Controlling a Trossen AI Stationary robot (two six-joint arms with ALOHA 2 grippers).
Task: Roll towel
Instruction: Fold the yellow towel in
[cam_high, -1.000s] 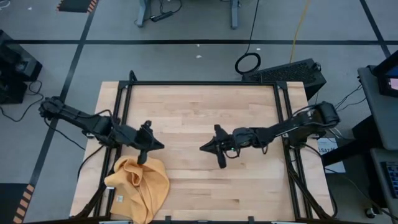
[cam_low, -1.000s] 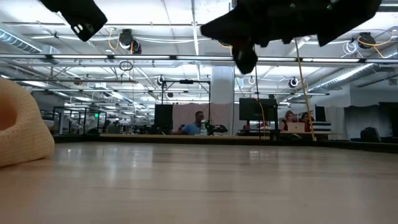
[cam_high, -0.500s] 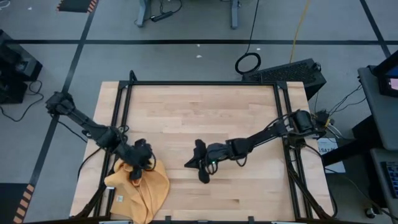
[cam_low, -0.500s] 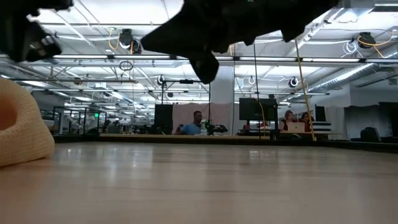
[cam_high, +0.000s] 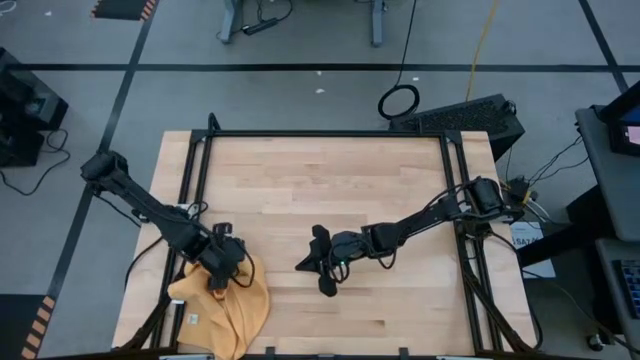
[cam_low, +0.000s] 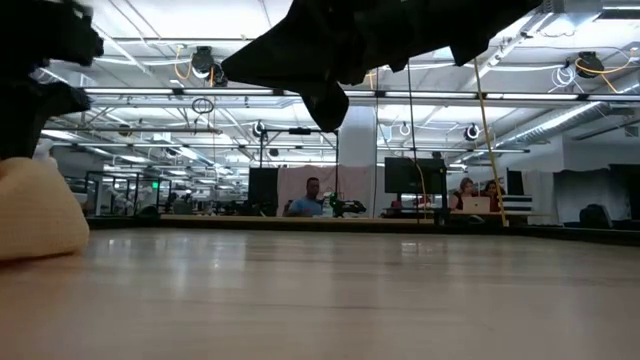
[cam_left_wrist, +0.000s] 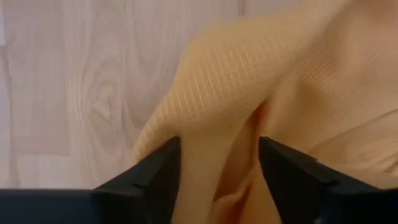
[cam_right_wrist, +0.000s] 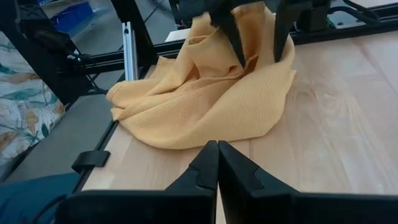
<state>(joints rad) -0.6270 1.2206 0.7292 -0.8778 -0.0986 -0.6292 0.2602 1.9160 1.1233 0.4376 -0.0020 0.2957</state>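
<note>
At the table's (cam_high: 330, 170) near-left corner, the mustard-yellow towel (cam_high: 225, 310) is lying crumpled, its white tag (cam_high: 190, 320) showing; the left gripper (cam_left_wrist: 217, 174) is pressing into the heap with parted fingers straddling a raised fold, not yet clenched; a good grasp probably means closing on one edge layer, not the bunch, then spreading the cloth flat before rolling; mid-table, the right gripper (cam_high: 322, 265) is hovering, fingers pressed together, empty.
</note>
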